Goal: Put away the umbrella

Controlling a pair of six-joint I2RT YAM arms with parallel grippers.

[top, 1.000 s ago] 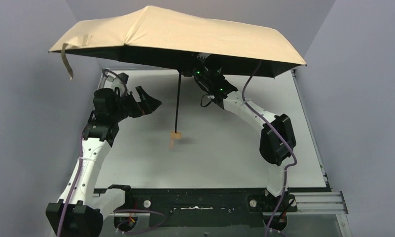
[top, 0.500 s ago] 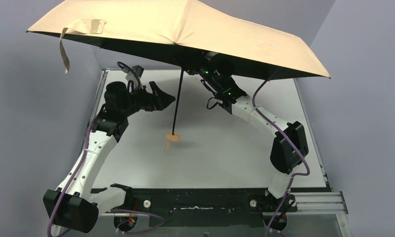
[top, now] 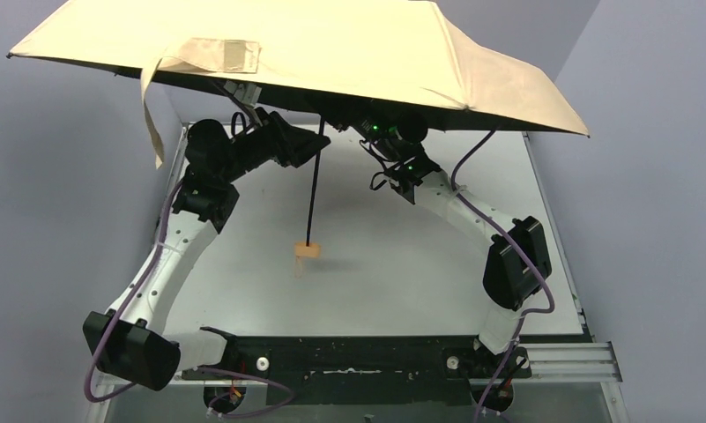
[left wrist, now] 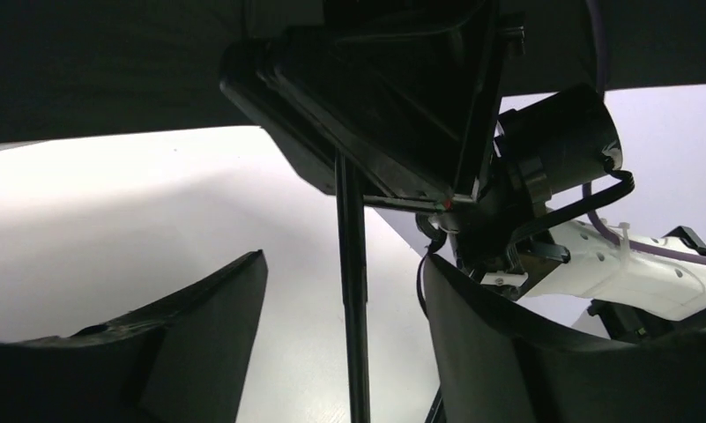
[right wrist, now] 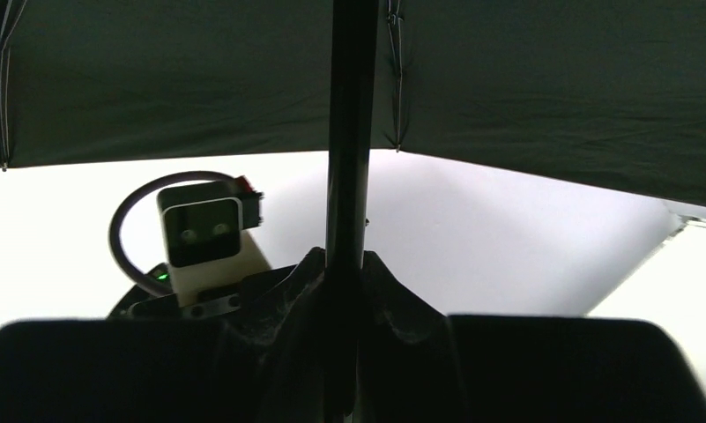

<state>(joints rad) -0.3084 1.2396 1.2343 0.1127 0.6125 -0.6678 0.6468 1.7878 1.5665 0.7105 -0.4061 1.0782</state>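
Since the earlier frame my left gripper (left wrist: 345, 258) has risen under the umbrella (top: 331, 44), whose cloth (top: 472, 79) tilted higher on my left; these jaws stand open with the black shaft (top: 314, 194) between them, untouched; above them my right gripper (right wrist: 347, 264) is clamped on the shaft; the handle (top: 308, 251) hangs below both, over the table (top: 402, 273).

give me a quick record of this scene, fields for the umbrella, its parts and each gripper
umbrella: open, canopy spread and tilted above the table
shaft: black, near upright under the canopy
handle: tan, at the shaft's lower end, close over the table; contact unclear
strap: hanging loose near the canopy's left edge
right gripper: shut on the shaft, under the canopy
left gripper: open, a finger on each side of the shaft, not touching
status: not yet folded
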